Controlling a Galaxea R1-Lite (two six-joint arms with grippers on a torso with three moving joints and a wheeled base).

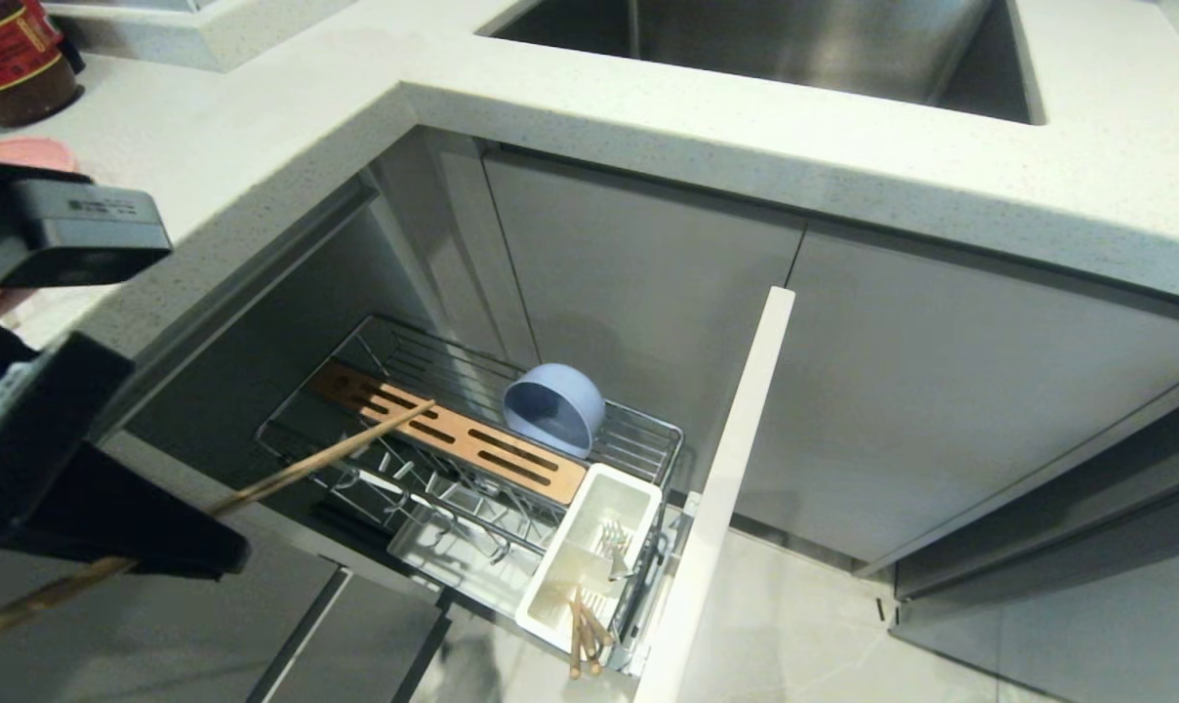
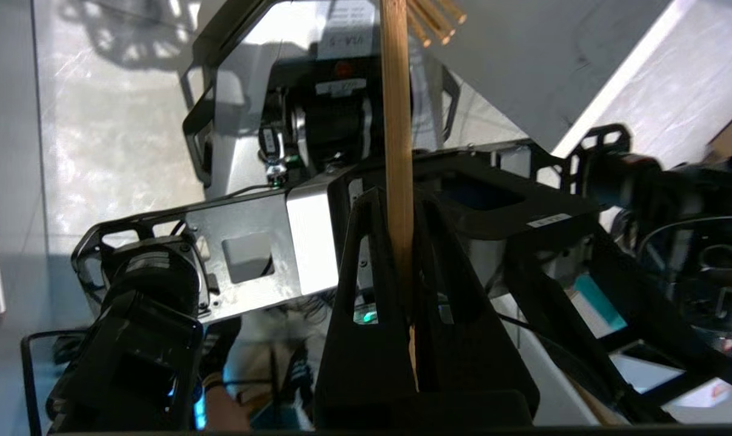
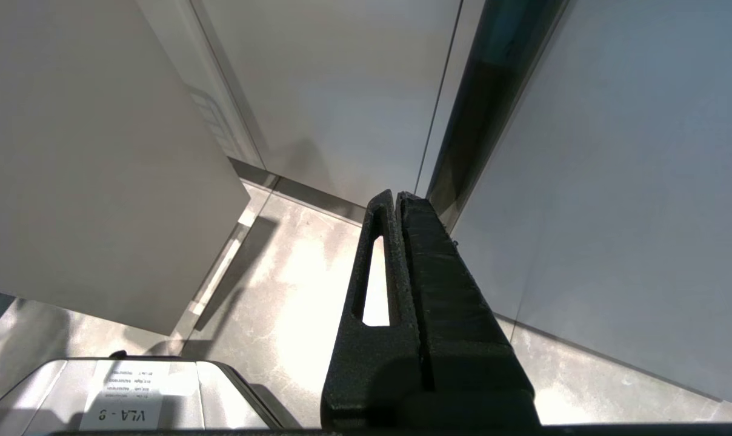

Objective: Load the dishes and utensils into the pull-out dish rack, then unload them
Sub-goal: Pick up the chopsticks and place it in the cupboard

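Observation:
The pull-out dish rack (image 1: 648, 430) stands drawn out below the counter, its white front panel (image 1: 736, 469) on the right. A pale blue bowl (image 1: 553, 408) lies tipped on the wires behind the wood strip (image 1: 472, 444). The white cutlery cup (image 1: 560, 542) holds wooden chopsticks (image 1: 585, 635) and a silver utensil (image 1: 614, 547). At the lower left my left gripper (image 1: 209, 542) (image 2: 396, 200) is shut on a long wooden chopstick (image 1: 336, 454) (image 2: 396, 121) whose tip hangs over the wood strip. My right gripper (image 3: 396, 197) hangs shut and empty over the floor.
A steel sink (image 1: 794, 44) is set in the speckled counter (image 1: 648, 107). A dark sauce jar (image 1: 14, 59) and a pink dish rim (image 1: 23, 151) sit on the counter at far left. Grey cabinet doors (image 1: 941, 391) close off the right, with tiled floor (image 1: 794, 625) below.

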